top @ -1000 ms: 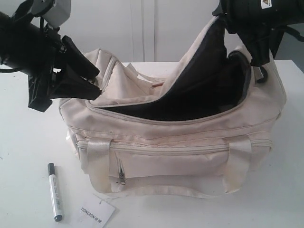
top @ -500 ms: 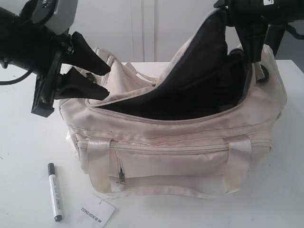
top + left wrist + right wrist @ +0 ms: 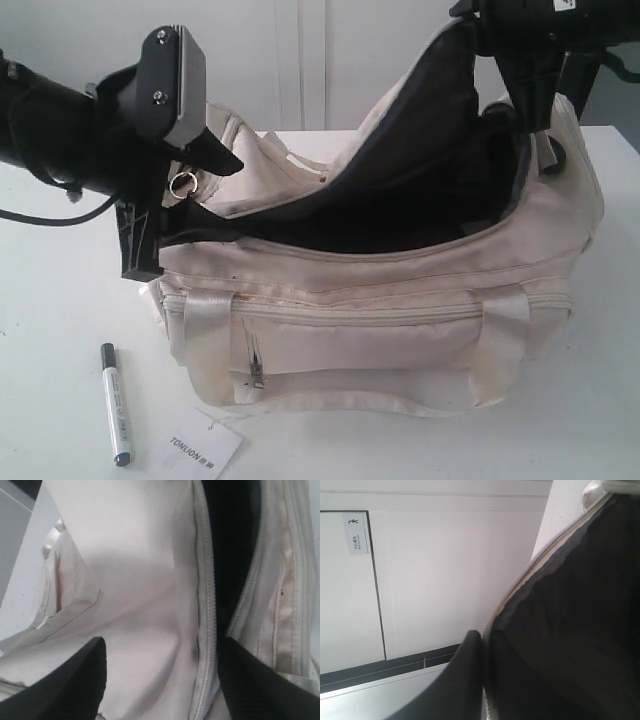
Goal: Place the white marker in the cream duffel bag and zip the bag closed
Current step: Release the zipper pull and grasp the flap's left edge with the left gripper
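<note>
Two pincers on the cream duffel bag (image 3: 400, 300). Exterior: my left pincer (image 3: 200, 192) sits at its left end; my right pincer (image 3: 530, 100), upper right, holds the top flap (image 3: 420, 130) up, mouth open. White marker (image 3: 116, 404) lies lower left on the table (image 3: 60, 330), apart from the bag, beside a paper tag (image 3: 205, 450). Left wrist: left pincer (image 3: 162, 641) released, fingers (image 3: 60, 685) spread over fabric and zipper (image 3: 205, 605). Right wrist: right pincer (image 3: 481, 637) clenched on the flap's zip edge.

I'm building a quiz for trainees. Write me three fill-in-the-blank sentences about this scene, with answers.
The white marker lies on the ____, beside a paper tag.
The top zipper of the cream duffel bag stands ____.
The right gripper holds the bag's ____ lifted.
Missing words: table; open; flap.
</note>
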You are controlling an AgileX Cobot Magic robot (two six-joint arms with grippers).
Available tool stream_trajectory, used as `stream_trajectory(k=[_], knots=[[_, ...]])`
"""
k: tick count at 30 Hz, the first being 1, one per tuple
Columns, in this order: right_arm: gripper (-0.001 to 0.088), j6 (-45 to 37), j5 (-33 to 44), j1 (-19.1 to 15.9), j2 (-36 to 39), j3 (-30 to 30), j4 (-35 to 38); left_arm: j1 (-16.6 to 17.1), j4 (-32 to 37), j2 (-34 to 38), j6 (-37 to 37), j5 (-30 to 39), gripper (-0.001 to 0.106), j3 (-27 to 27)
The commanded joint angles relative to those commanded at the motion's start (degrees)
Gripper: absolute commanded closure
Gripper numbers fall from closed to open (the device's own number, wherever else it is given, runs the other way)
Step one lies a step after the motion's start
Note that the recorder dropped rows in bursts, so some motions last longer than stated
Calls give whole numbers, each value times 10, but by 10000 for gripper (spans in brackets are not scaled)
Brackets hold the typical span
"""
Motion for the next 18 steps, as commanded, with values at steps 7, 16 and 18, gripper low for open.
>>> stream_trajectory(k=[7, 16, 18], knots=[[814, -2, 0, 0, 0, 0, -16, 1, -2, 4, 0, -22, 493, 0], [814, -14, 1, 0, 0, 0, -17, 1, -2, -14, -22, -60, 502, 0], [814, -17, 4, 0, 0, 0, -17, 1, -2, -22, -22, -68, 507, 0]])
